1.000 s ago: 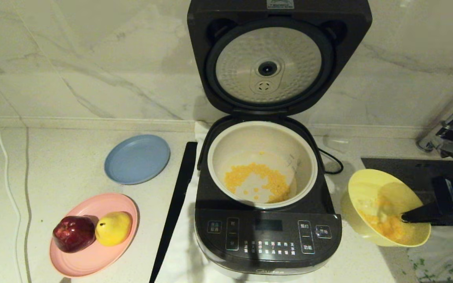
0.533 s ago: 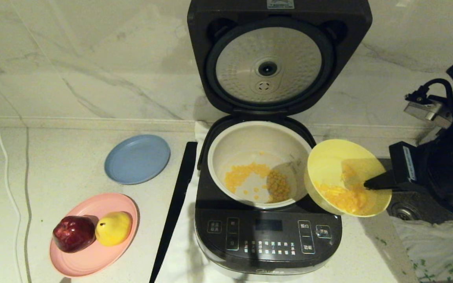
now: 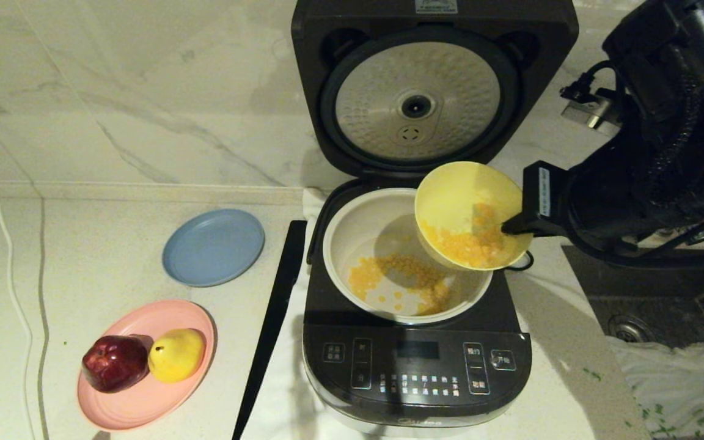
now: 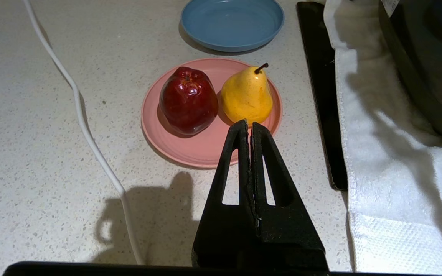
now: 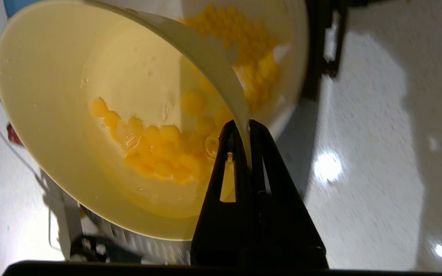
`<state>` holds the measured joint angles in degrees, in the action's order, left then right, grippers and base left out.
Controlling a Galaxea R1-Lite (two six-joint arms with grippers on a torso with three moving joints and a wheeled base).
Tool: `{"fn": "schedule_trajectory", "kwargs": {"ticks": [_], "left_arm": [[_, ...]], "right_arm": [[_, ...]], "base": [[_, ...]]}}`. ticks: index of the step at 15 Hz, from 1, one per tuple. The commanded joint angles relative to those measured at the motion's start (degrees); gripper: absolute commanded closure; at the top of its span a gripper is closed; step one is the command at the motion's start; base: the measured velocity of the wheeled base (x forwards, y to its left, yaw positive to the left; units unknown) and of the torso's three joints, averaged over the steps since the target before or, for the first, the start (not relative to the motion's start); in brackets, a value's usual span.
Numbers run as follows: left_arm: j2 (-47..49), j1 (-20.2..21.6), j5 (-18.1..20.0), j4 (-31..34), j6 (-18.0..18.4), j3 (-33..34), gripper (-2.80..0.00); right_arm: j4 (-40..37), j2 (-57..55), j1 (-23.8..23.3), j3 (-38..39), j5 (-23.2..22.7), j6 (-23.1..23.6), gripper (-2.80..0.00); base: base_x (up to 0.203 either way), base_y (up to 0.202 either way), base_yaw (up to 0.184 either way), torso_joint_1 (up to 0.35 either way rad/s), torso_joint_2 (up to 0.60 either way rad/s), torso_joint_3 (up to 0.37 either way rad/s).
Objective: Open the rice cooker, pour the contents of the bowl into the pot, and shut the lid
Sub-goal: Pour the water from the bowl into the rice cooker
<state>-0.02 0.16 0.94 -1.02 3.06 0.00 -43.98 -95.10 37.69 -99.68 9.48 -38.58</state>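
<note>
The dark rice cooker (image 3: 416, 366) stands open, its lid (image 3: 419, 98) upright with the dimpled silver plate facing me. Yellow kernels (image 3: 388, 272) lie on the floor of the cream pot (image 3: 352, 226). My right gripper (image 3: 506, 228) (image 5: 244, 126) is shut on the rim of the pale yellow bowl (image 3: 456, 189) (image 5: 60, 111), which hangs tilted over the pot's right side. More kernels (image 3: 465, 241) (image 5: 159, 145) are piled in the bowl's low side. My left gripper (image 4: 248, 123) is shut and empty, above the counter by the pink plate.
A pink plate (image 3: 162, 397) with a red apple (image 3: 113, 362) and a yellow pear (image 3: 176, 354) sits front left, a blue plate (image 3: 212, 246) behind it. A black strip (image 3: 272, 324) lies left of the cooker. A sink and a white cloth (image 3: 676, 379) are on the right.
My right arm has lifted the bowl from low on the cooker's right, up and leftward, to above the pot's right rim. The left arm has not moved.
</note>
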Motion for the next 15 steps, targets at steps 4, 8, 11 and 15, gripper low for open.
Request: {"fn": "schedule_trajectory", "kwargs": {"ticks": [4,8,11,15], "left_arm": [[0.02,0.02,0.03,-0.04,0.02,0.44,0.00],[0.02,0.02,0.02,-0.04,0.02,0.44,0.00],[0.02,0.02,0.03,-0.04,0.02,0.44,0.00],[0.02,0.02,-0.05,-0.04,0.01,0.44,0.00]], "right_arm": [[3.67,-10.50,1.85,-7.28,9.89,-0.91,0.00],[10.92,-10.87,2.42,-6.68,12.04,-0.66,0.00],[16.31,-10.42,2.72,-2.96,16.80,0.47,0.00],[38.73,-8.89,2.94,11.89,21.93,10.42,0.00]], "base": [[0.000,0.000,0.000,0.000,0.00,0.000],[0.000,0.000,0.000,0.000,0.00,0.000],[0.000,0.000,0.000,0.000,0.00,0.000],[0.000,0.000,0.000,0.000,0.00,0.000]]}}
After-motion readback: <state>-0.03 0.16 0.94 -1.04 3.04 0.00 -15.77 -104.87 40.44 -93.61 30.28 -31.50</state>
